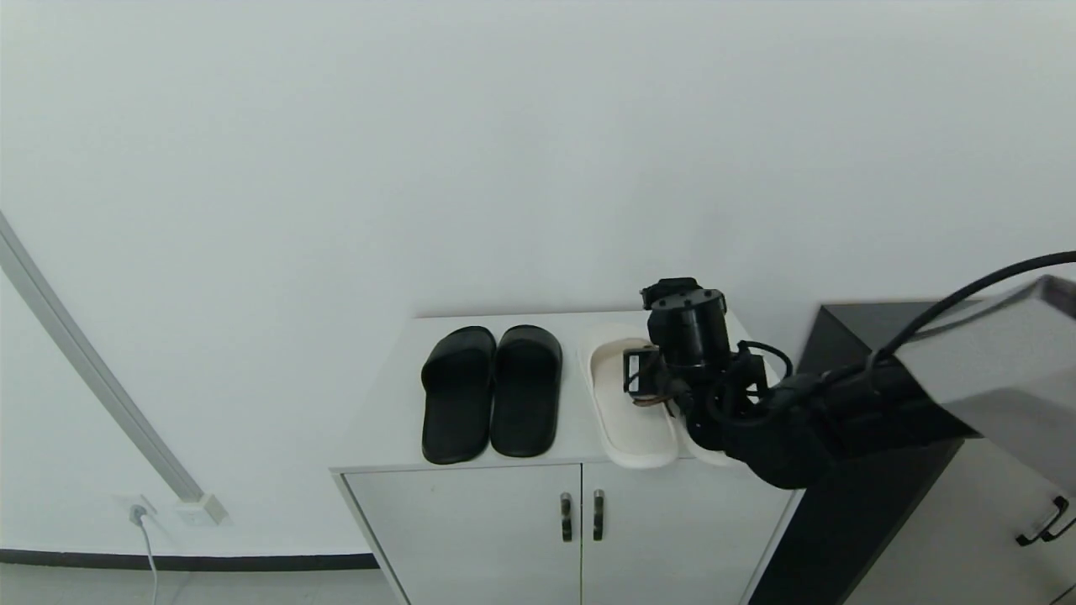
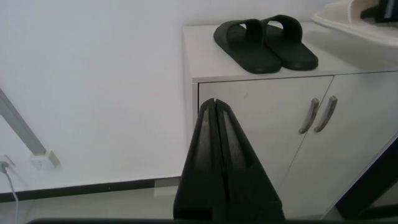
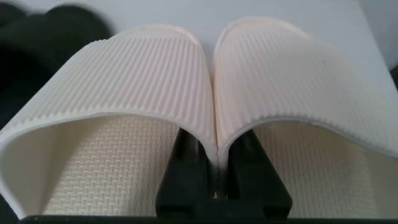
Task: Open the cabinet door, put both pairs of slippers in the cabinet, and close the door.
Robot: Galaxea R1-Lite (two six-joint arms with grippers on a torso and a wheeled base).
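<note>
A white two-door cabinet (image 1: 471, 538) stands against the wall with both doors closed, its two handles (image 1: 582, 515) meeting at the middle. On its top lies a black pair of slippers (image 1: 492, 392) and, to their right, a white pair of slippers (image 1: 630, 420) is held just above the top. My right gripper (image 1: 643, 378) sits over the white pair. One finger (image 3: 186, 174) is under each strap, and the two pinch the slippers' (image 3: 149, 81) touching inner walls together. My left gripper (image 2: 214, 109) is shut and empty, held low before the cabinet's left door (image 2: 249, 130), below the black slippers (image 2: 267, 43).
A dark cabinet (image 1: 841, 521) stands right beside the white one, with another handled door (image 1: 1042, 521) further right. A wall socket with a plugged cable (image 1: 139, 510) sits low on the left wall. Open floor lies left of the cabinet.
</note>
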